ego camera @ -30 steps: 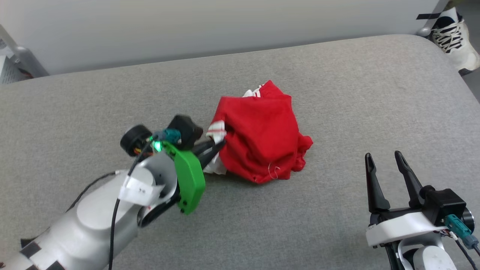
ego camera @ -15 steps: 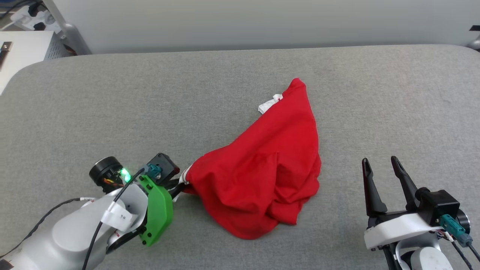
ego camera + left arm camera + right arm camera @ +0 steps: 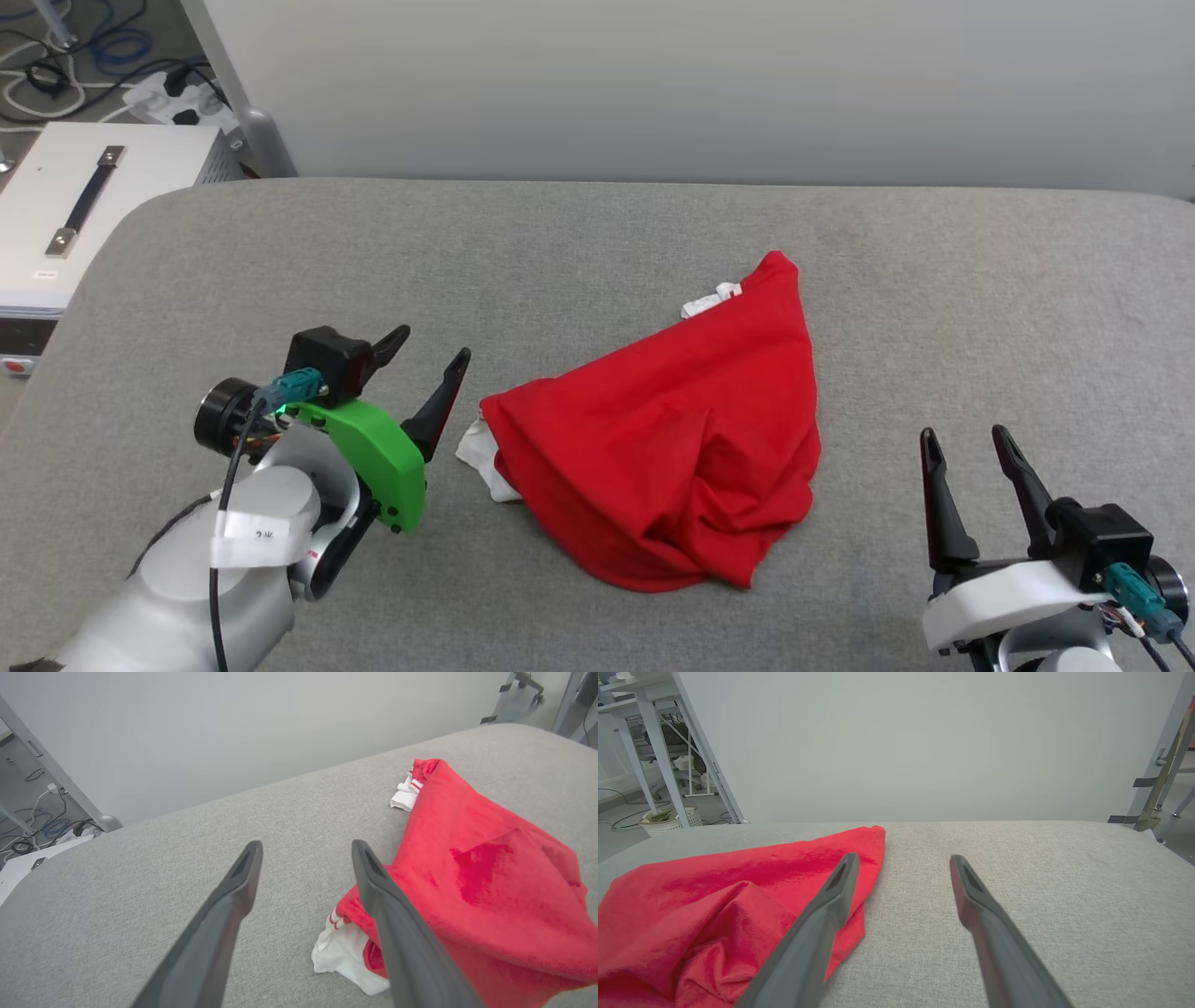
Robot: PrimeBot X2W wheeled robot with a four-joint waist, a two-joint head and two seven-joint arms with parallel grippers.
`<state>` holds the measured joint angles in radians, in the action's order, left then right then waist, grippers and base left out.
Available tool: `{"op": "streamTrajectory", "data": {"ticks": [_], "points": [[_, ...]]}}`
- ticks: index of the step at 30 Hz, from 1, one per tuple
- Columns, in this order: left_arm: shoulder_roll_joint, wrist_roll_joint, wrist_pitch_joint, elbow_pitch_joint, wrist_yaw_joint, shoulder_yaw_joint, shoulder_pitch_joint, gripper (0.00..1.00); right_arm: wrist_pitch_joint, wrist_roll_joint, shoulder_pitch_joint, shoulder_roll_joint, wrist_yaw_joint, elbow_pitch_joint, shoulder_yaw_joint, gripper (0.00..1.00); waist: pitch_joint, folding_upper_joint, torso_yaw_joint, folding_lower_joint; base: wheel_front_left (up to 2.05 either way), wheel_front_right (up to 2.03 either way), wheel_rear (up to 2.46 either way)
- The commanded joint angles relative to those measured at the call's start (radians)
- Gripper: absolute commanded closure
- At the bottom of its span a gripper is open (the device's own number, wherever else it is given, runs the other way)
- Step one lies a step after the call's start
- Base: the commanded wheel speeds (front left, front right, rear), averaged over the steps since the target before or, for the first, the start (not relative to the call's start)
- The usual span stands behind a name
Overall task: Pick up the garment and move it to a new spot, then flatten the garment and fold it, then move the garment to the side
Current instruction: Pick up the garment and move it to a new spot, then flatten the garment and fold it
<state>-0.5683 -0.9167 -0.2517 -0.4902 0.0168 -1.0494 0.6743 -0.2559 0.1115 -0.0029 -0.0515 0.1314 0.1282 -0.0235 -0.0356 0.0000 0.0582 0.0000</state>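
Note:
The garment [image 3: 681, 439] lies crumpled in a loose red heap on the grey padded table [image 3: 597, 243], a white sleeve with red stripes poking out at its left edge [image 3: 345, 947] and another white bit at its far tip. My left gripper [image 3: 431, 359] hovers open just left of the heap, nothing between its fingers [image 3: 243, 877]. The garment's red cloth [image 3: 481, 877] fills the right side of the left wrist view. My right gripper [image 3: 966, 441] stands open near the table's front right, apart from the garment [image 3: 738, 891], which lies to its left.
A white box with a dark handle [image 3: 84, 201] stands off the table's left end, with cables and a power strip [image 3: 177, 98] on the floor behind it. A pale wall [image 3: 653, 84] runs along the table's far edge. Desk legs [image 3: 668, 765] show at far left.
My left gripper has opened and let go of the garment's sleeve after dragging it toward me and left. The head camera has turned left. The right gripper has stayed open.

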Motion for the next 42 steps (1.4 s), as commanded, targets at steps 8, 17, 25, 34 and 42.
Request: {"op": "streamTrajectory", "data": {"ticks": [8, 17, 25, 34, 42], "points": [[0.066, 0.132, -0.01, 0.279, 0.129, 0.366, -0.276, 0.0, 0.006, -0.012, 0.054, 0.001, -0.001, -0.024, -0.021, 0.0, 0.044, 0.0, 0.049, 0.0, 0.0, 0.0, 0.0], [0.23, 0.291, -0.01, 0.423, 0.092, 0.607, -0.556, 0.0, 0.02, -0.009, 0.07, 0.001, -0.001, -0.033, -0.019, 0.0, 0.042, 0.0, 0.06, 0.0, 0.0, 0.0, 0.0], [0.309, 0.399, -0.01, 0.403, 0.012, 0.67, -0.576, 0.0, 0.147, -0.015, 0.037, -0.031, -0.001, -0.055, 0.019, 0.0, 0.001, 0.0, 0.096, 0.0, 0.0, 0.0, 0.0], [0.378, 0.47, -0.01, 0.374, -0.048, 0.719, -0.533, 0.0, 0.745, 0.181, -0.159, -0.243, -0.001, -0.064, 0.202, 0.0, -0.09, 0.0, 0.169, 0.0, 0.0, 0.0, 0.0], [0.432, 0.521, -0.01, 0.343, -0.094, 0.753, -0.514, 0.0, 1.093, 0.256, -0.325, -0.277, -0.001, 0.039, 0.167, 0.0, -0.134, 0.0, 0.246, 0.0, 0.0, 0.0, 0.0]]}}
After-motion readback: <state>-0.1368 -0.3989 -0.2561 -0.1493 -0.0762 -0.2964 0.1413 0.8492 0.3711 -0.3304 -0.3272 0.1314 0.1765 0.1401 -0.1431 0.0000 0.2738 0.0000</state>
